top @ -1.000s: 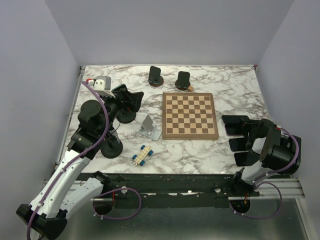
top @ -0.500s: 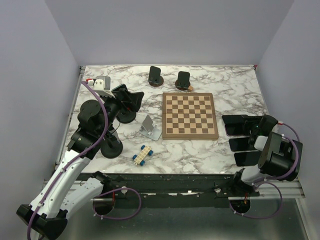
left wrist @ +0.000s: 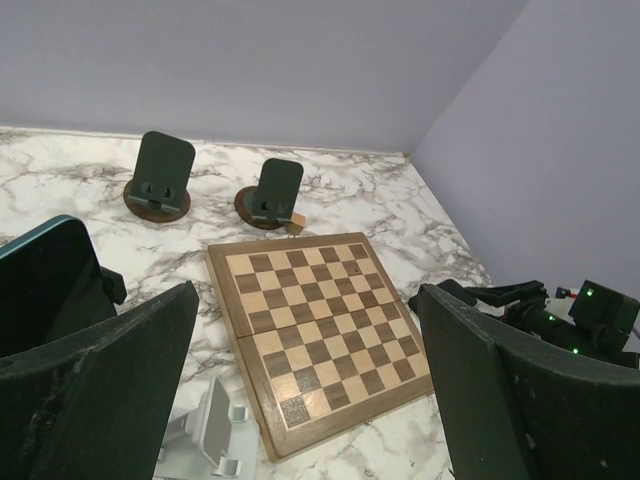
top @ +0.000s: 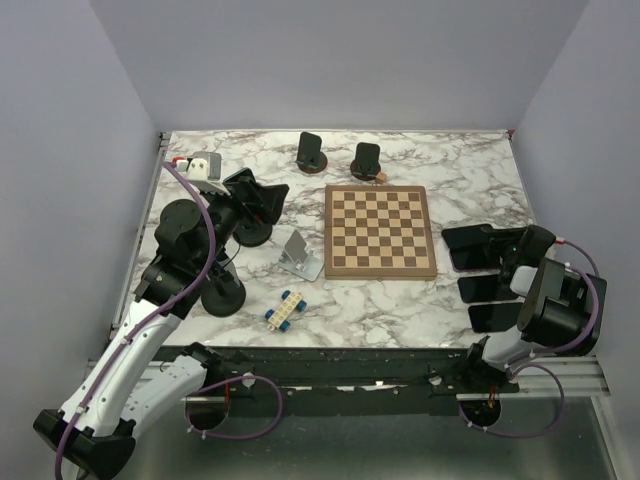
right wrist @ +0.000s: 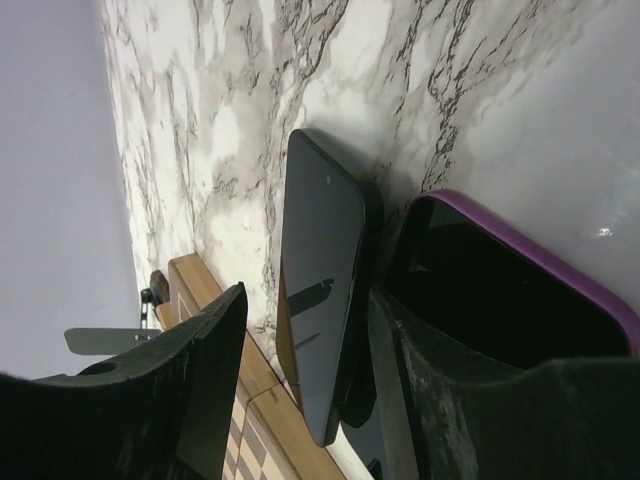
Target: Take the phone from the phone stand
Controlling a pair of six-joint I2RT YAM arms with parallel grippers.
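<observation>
Left wrist view: the teal-edged phone (left wrist: 40,285) stands tilted, apparently propped, near the worktop's (left wrist: 400,215) left edge, just outside the wide-spread left gripper (left wrist: 307,300). Likely stiff, light, slippery: pinch its long edges.

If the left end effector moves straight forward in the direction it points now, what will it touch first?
Probably the chessboard: it fills the gap ahead of the open left end effector. The small grey stand sits close beside that line and nearer, so I cannot be sure.
</observation>
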